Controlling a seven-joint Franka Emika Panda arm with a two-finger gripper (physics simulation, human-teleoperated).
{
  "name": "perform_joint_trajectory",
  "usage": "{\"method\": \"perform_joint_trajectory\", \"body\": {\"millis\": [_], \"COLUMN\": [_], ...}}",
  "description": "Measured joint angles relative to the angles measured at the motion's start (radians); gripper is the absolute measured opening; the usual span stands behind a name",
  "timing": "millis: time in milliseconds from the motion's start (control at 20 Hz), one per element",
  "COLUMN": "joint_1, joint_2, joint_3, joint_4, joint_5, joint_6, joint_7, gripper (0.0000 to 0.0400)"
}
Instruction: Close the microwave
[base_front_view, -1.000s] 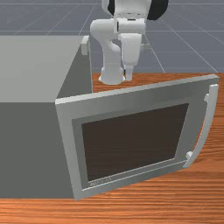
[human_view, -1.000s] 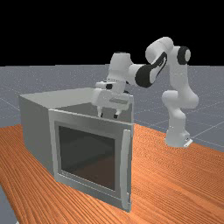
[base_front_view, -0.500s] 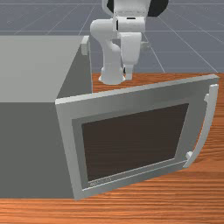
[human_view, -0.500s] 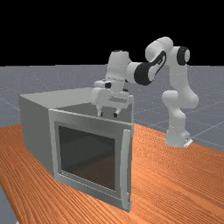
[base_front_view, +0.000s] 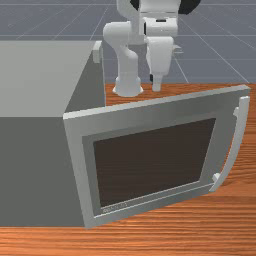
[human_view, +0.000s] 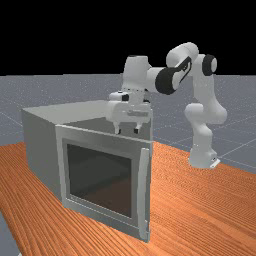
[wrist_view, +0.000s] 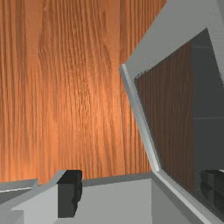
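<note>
The claw (human_view: 127, 131) stands wide open near the open microwave door (human_view: 100, 141).

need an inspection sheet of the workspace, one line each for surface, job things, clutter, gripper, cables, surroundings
Surface: orange-brown wooden table
Job's things: grey microwave on the table; door swung open, with a dark window and a curved handle
Clutter: nothing seen
Gripper: gripper open, holding nothing, seen just above the door's top edge in the far view
Cables: nothing seen
Surroundings: grey floor with pale lines
</note>
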Motion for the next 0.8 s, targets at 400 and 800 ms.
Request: {"method": "perform_joint_trajectory", "body": {"millis": [400,800], "joint_1": [0.0,-0.001], "joint_2": [0.096,0.101], "joint_3": [0.0,-0.002], "joint_4": [0.144,0.048], "joint_5": [0.002,-0.003], "joint_6": [-0.07,0.051], "joint_7": [-0.006,-0.001], "gripper": [0.04,0.04]}}
